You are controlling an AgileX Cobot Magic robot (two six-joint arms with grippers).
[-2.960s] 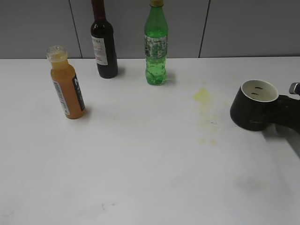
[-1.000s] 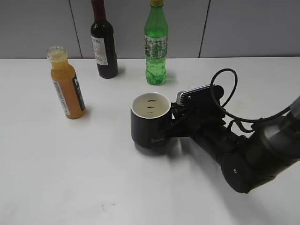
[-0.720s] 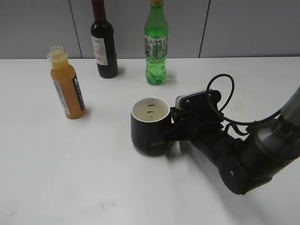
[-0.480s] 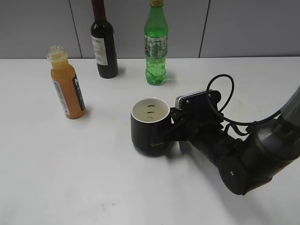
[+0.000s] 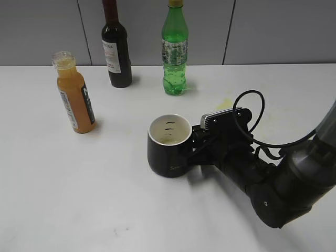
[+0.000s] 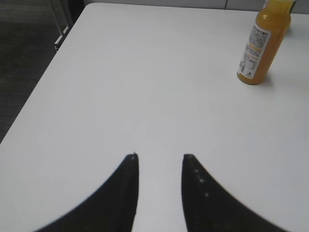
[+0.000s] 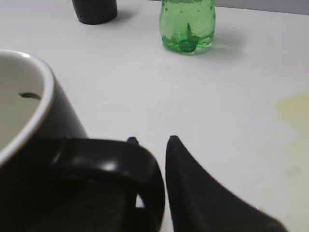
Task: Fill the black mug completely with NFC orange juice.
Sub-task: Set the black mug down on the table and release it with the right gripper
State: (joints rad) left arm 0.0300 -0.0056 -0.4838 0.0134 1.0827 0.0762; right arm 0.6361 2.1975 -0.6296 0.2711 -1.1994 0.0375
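The black mug (image 5: 167,155), white inside, stands near the table's middle; it also fills the left of the right wrist view (image 7: 29,164). My right gripper (image 5: 193,149) is shut on its loop handle, which sits between the fingers (image 7: 151,140). The mug holds a little yellowish liquid, below dark marks on its inner wall. The NFC orange juice bottle (image 5: 76,97), uncapped and nearly full, stands at the left rear; it also shows in the left wrist view (image 6: 259,46). My left gripper (image 6: 159,157) is open and empty over bare table, far from the bottle.
A dark wine bottle (image 5: 116,52) and a green soda bottle (image 5: 174,52) stand at the back against the wall; both show in the right wrist view (image 7: 94,9) (image 7: 187,24). A yellowish stain (image 5: 226,104) marks the table behind the right arm. The table's left edge shows (image 6: 43,82).
My right gripper carried the mug from the right edge to the table's middle. In the last half second the arm and mug shifted slightly toward the front.
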